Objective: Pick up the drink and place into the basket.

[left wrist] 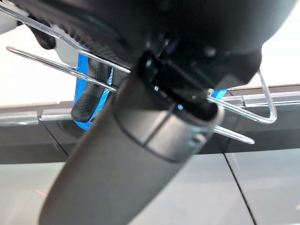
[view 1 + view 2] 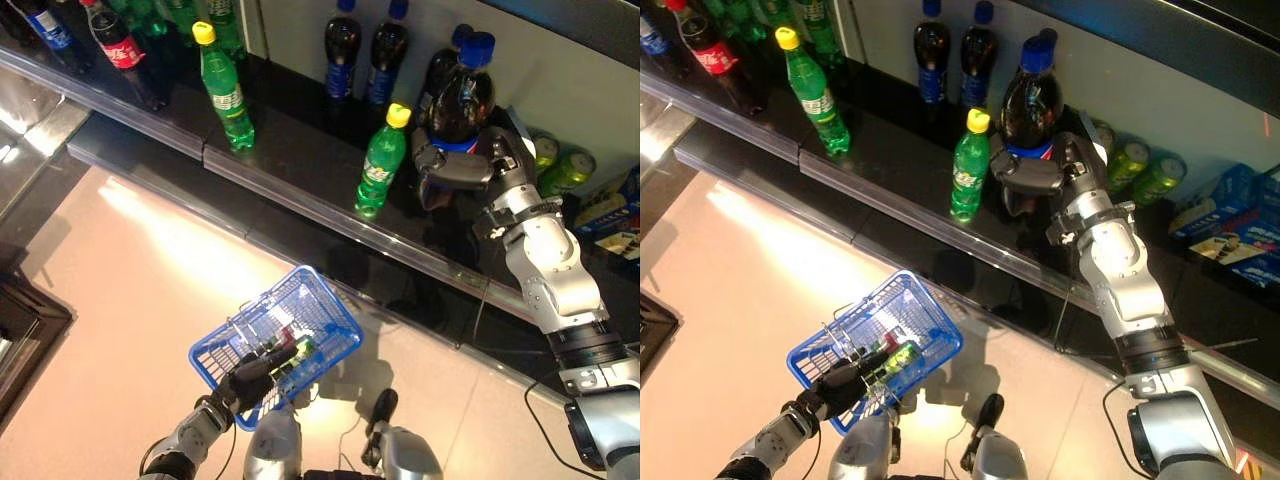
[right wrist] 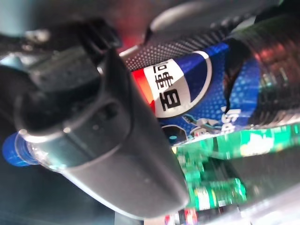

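A large dark cola bottle (image 2: pixel 462 95) with a blue cap and blue label (image 3: pixel 197 103) is held up off the dark shelf (image 2: pixel 300 160). My right hand (image 2: pixel 450 170) is curled round its lower body, thumb across the front. Low at the left, my left hand (image 2: pixel 250 375) is shut on the wire handles (image 1: pixel 61 70) of a blue mesh basket (image 2: pixel 315 305), which hangs over the pale floor and holds a few small items. The right wrist view shows the label pressed between thumb and fingers (image 3: pixel 187 42).
A green bottle with a yellow cap (image 2: pixel 381 160) stands just left of the held bottle; another (image 2: pixel 225 88) is further left. Dark bottles (image 2: pixel 343 50) line the back, green cans (image 2: pixel 570 170) lie at the right. The shelf's metal front rail (image 2: pixel 300 195) runs diagonally.
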